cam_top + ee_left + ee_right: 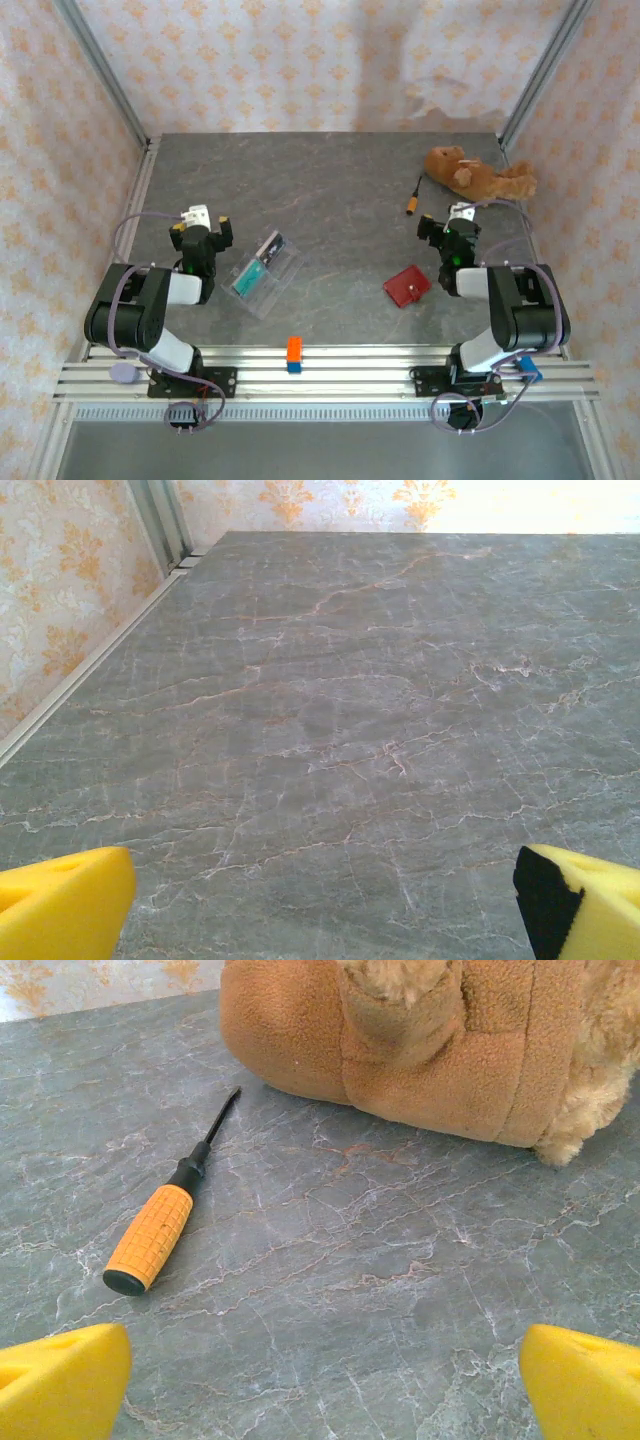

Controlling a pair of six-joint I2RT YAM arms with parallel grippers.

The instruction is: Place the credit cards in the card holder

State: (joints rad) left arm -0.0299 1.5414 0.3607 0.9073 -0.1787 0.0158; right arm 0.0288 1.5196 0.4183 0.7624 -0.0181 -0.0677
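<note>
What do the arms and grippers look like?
Left arm and right arm: black joint housings, silver-white links, lilac cables. Left gripper and right gripper: black bodies, white top blocks, yellow fingers; one left finger carries a black inner face.

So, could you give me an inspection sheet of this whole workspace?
Surface: grey veined table.
Job's things: credit cards lie in a clear tray, near left; red card holder lies flat, near right.
Clutter: plush toy and orange-handled screwdriver far right; orange-blue block on the front rail.
Grippers: left gripper and right gripper both open, holding nothing.
Cables: cables loop along both arms.
Surroundings: patterned walls, metal frame posts.
</note>
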